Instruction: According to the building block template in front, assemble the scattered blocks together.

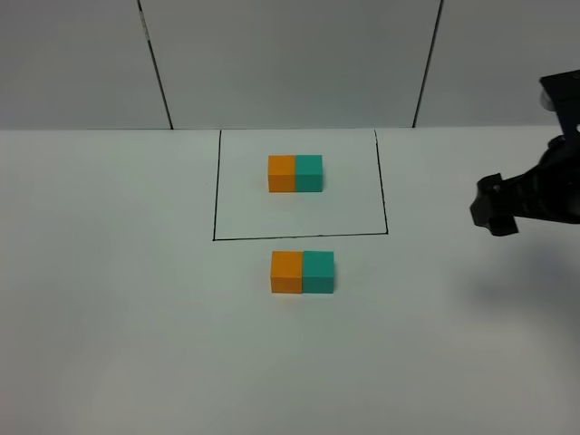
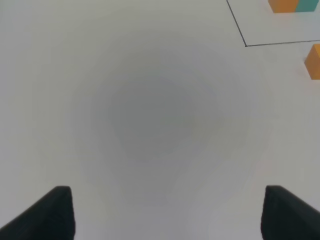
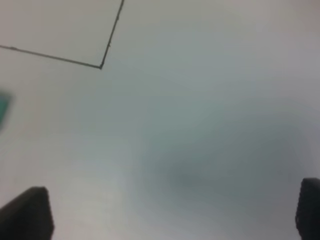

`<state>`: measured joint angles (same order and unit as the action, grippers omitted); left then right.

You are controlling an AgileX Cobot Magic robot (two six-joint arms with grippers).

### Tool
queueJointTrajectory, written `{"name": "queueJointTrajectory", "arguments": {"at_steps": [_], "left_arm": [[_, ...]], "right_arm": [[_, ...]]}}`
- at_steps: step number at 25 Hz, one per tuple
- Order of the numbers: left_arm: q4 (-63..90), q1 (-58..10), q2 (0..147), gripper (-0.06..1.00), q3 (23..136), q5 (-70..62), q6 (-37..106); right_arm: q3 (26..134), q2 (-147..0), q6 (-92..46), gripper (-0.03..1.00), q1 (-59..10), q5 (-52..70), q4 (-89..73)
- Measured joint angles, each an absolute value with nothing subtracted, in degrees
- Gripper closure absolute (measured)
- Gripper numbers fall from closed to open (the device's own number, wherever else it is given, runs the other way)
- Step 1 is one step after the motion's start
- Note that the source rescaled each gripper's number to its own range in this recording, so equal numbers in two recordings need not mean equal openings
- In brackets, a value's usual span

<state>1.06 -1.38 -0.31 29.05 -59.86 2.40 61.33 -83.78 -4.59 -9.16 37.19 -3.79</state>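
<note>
Right gripper off at the right edge of the table, jaws spread wide, nothing between them; bare tabletop under it in its wrist view, with a corner of the black frame and a teal cube edge at the left. Left gripper out of the overhead shot; in its wrist view fingers parted, empty, over bare surface on the left, well apart from the cubes.

Template pair inside the black drawn frame at the far centre: orange left, teal right, joined as one bar.

Loose orange cube and loose teal cube just near of the frame's near line, centred. Touching side by side, orange left, teal right, faces flush as far as visible. Same order and orientation as the template.

Status, as a judgement: assembly looks done. Both cubes seated on the table, no visible gap, neither held. Nothing obvious left except clearing the arms and maybe a check on alignment; teal cube seems a hair larger in view, likely perspective, cannot tell for sure. No regrasp needed from what shows.
</note>
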Motion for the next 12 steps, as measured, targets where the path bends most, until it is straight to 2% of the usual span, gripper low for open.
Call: {"name": "queueJointTrajectory", "arguments": {"at_steps": [7, 12], "left_arm": [[1.1, -1.4, -0.3, 0.24, 29.0, -59.9, 2.4], [1.1, -1.4, -0.3, 0.24, 29.0, -59.9, 2.4]], "right_arm": [[53.3, -70.2, -2.0, -0.03, -3.2, 38.6, -0.4], [50.2, -58.2, -1.1, -0.03, -2.4, 43.6, 1.6]]}}
